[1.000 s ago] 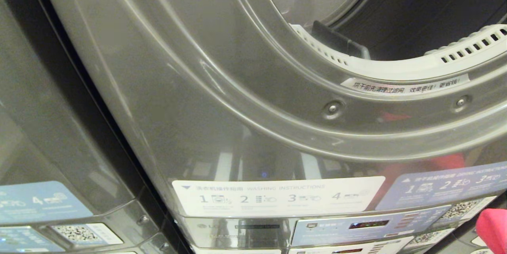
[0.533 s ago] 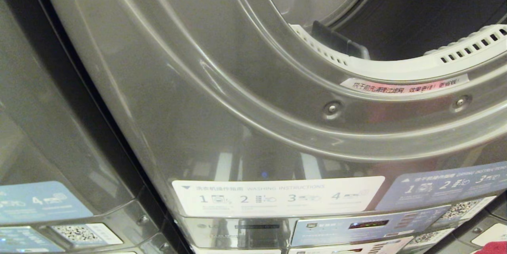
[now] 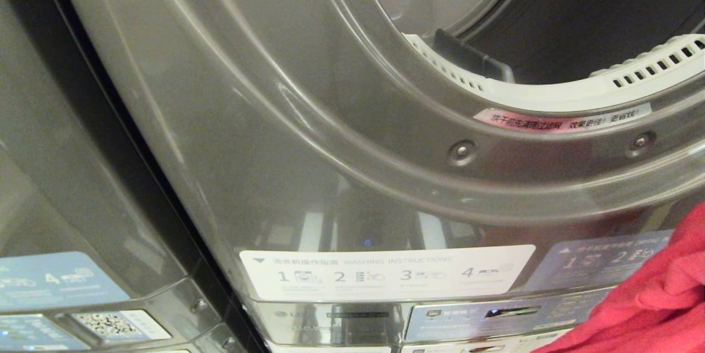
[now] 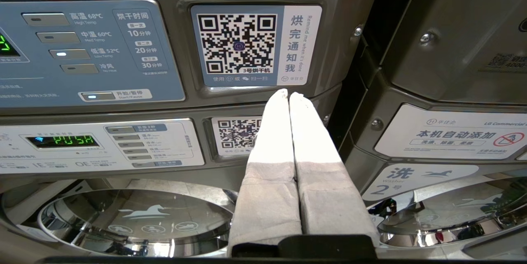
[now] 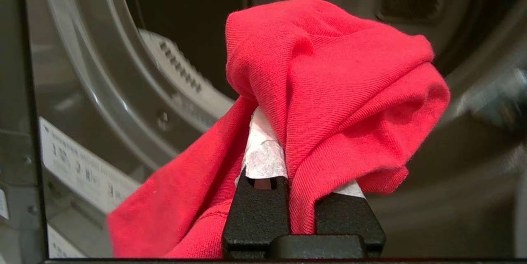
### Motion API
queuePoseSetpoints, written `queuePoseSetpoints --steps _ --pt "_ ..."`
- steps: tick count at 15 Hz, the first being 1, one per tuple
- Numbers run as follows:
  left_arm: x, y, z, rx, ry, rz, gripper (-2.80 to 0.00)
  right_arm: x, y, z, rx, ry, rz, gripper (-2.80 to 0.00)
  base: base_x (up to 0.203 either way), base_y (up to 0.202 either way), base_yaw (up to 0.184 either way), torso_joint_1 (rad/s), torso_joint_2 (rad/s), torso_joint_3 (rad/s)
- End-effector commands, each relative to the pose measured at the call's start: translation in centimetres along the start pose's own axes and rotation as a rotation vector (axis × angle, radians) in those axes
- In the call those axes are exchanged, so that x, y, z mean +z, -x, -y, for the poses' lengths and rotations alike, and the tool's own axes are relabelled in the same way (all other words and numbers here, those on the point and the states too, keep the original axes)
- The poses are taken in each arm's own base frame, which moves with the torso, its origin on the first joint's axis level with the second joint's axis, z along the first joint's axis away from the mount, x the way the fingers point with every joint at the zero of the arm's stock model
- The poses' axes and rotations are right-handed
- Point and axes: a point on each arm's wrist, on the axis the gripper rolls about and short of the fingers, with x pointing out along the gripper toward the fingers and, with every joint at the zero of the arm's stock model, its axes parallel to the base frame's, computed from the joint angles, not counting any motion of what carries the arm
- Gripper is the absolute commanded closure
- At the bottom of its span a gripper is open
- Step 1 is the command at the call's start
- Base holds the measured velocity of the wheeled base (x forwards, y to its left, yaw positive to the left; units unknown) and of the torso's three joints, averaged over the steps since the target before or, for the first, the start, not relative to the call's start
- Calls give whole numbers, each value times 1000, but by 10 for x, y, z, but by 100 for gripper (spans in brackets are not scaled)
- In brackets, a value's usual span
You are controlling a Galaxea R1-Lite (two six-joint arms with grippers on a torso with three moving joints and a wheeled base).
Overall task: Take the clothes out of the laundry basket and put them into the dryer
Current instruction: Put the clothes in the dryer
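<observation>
Head view: dryer (image 3: 341, 121) door open, drum mouth upper right; red garment (image 3: 650, 298) at lower right corner, below the rim.

Left wrist view: left pincer (image 4: 288, 94) pressed together, empty, parked before the control panels.

Right wrist view: right pincer (image 5: 294, 165) clamped on red garment, facing the drum. Laundry basket unseen. Probably best: lift above the rim, push deep, then release.

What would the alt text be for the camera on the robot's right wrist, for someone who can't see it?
The right gripper is clamped on a bunched red garment, which drapes over its white-padded fingers. Behind it is the open round mouth of a grey dryer, its drum dark inside.
</observation>
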Motion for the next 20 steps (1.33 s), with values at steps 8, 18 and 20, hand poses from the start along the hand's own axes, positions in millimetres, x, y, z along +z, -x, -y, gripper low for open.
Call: queuePoseSetpoints --steps 8,18,20 --pt "0 0 0 1 0 0 0 29 -148 69 143 -4 115 0 0 0 0 0 0 0" --pt "0 0 0 1 0 0 0 26 -290 26 -69 35 195 0 0 0 0 0 0 0" --pt "0 0 0 1 0 0 0 22 -311 23 -150 74 260 0 0 0 0 0 0 0"
